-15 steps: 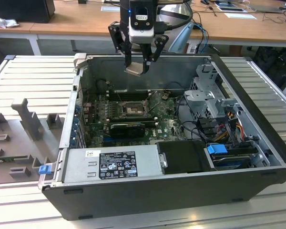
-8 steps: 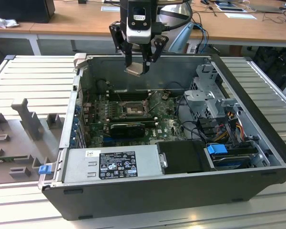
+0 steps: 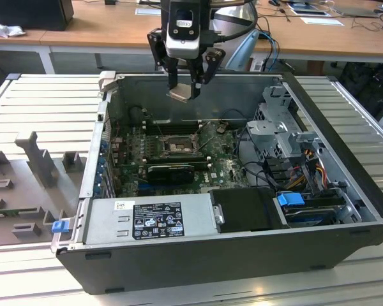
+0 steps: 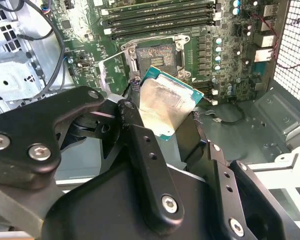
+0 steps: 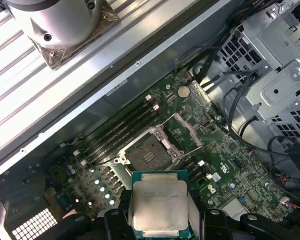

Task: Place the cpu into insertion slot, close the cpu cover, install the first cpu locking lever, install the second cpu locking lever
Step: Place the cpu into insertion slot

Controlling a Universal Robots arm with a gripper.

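The claw [image 3: 185, 86] is gripping the cpu [image 5: 157, 207] by two opposite edges, holding it tilted in the air above the slot area in the case, well clear of the motherboard [image 5: 225, 155]. Below it, the slot [image 5: 149, 155] is lying bare near the board's far edge, with the cover [image 5: 186, 131] swung open just beside it. The tilt looks like the danger: the cpu may be landing corner-first or off-square, bending contacts, or catching the raised cover.
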